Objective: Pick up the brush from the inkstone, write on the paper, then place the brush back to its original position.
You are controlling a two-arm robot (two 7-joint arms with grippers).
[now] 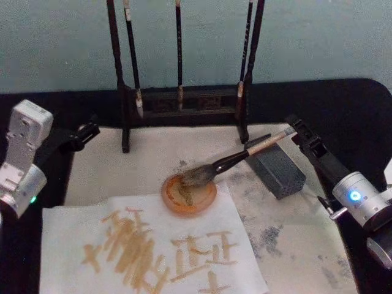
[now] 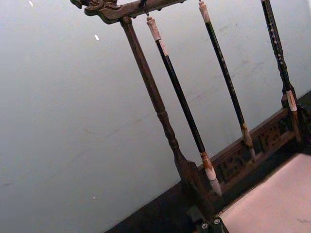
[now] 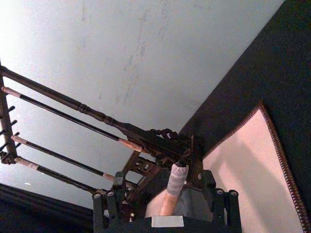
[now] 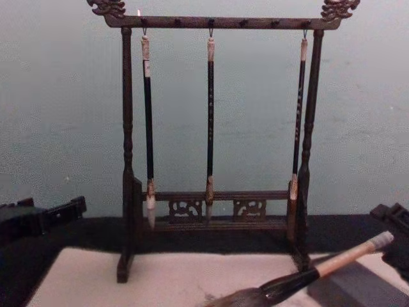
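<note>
The brush lies slanted, its pale handle resting on the dark grey inkstone and its bushy head over an orange dish. My right gripper is at the handle's top end. In the right wrist view the handle tip sits between the gripper's spread fingers, which stand open around it with gaps on both sides. The paper lies at the front and bears brown strokes. My left gripper is parked at the left, open and holding nothing. The chest view shows the brush and inkstone low at the right.
A dark wooden rack with three slim hanging brushes stands behind the dish. A cream felt mat with grey ink smudges covers the black table. The inkstone stands close to the rack's right post.
</note>
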